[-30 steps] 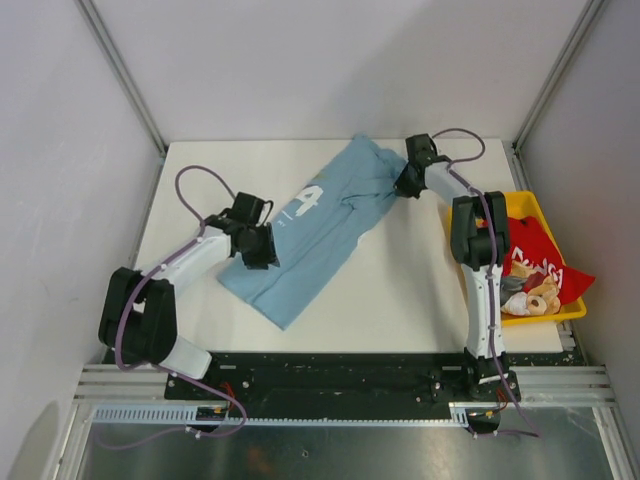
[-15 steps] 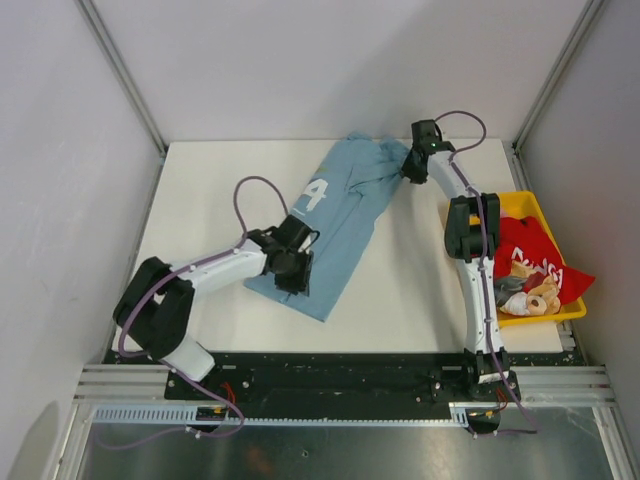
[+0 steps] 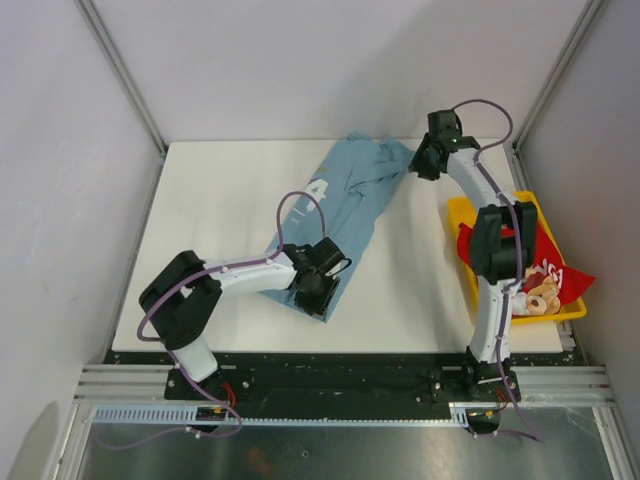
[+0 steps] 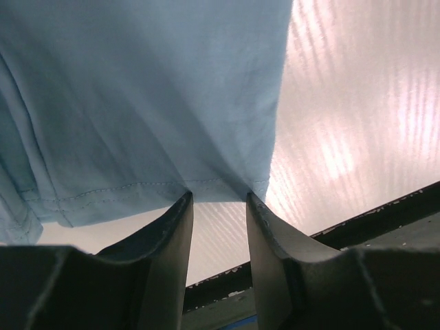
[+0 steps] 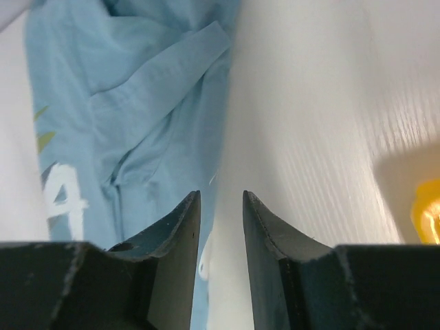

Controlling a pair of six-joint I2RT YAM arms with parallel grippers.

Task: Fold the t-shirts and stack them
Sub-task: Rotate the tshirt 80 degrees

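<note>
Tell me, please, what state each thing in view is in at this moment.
Blue shirt, lying on the table, lettering up, far end rumpled, not yet neatly folded.
Red shirt, crumpled in the yellow bin, not folded.
Yellow bin, full, at the table's right edge.
Left gripper, open, fingertips at the blue shirt's hem.
Right gripper, open, empty, beside the blue shirt's far end.

So my left arm (image 3: 245, 272) is slung low across to the right, left gripper (image 4: 218, 196) jaws partly apart. Right arm (image 3: 497, 240) reaches way forward, right gripper (image 5: 221, 194) parted about the same.
</note>
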